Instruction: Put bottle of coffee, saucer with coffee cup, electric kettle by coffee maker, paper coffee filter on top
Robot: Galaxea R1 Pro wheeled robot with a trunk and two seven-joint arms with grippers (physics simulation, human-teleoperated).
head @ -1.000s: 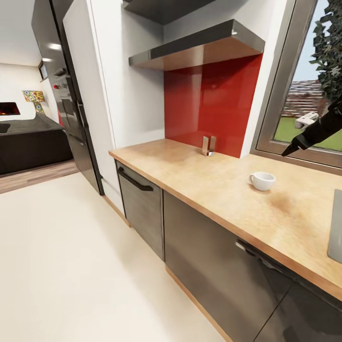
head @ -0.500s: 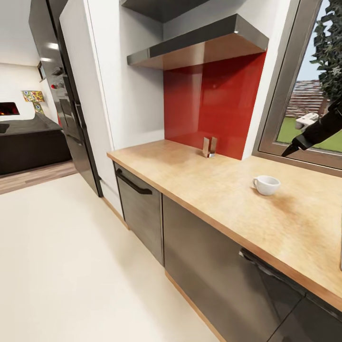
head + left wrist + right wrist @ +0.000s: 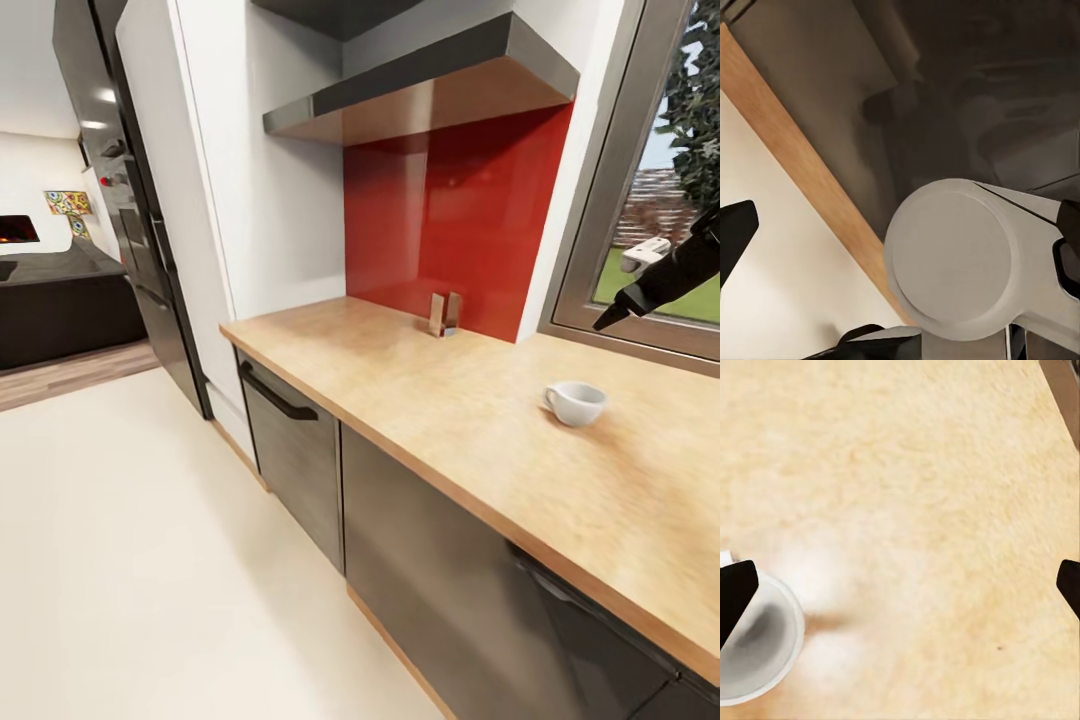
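The coffee cup (image 3: 577, 402), small and white with a loop handle, stands upright on the kitchen countertop (image 3: 440, 400) near the window. My right gripper (image 3: 612, 315) hangs above and behind the cup. In the right wrist view that gripper (image 3: 900, 592) is open over bare wood, with the coffee cup (image 3: 750, 656) beside one fingertip (image 3: 735, 592). The kitchen shelf (image 3: 430, 85) juts from the wall above the red backsplash, and its top is hidden from here. My left gripper (image 3: 900, 232) is open and low, facing the dark cabinet front (image 3: 945, 90).
A small two-piece metal and wood holder (image 3: 443, 313) stands against the red backsplash. A tall dark fridge (image 3: 130, 200) and white wall panel close the counter's left end. A window frame (image 3: 620, 200) sits at the right. The pale floor (image 3: 150, 550) lies in front of the cabinets.
The whole picture has shifted, so the camera has moved: counter and cup sit further right and lower, and a grey object at the right edge has left the view. My right arm keeps its place.
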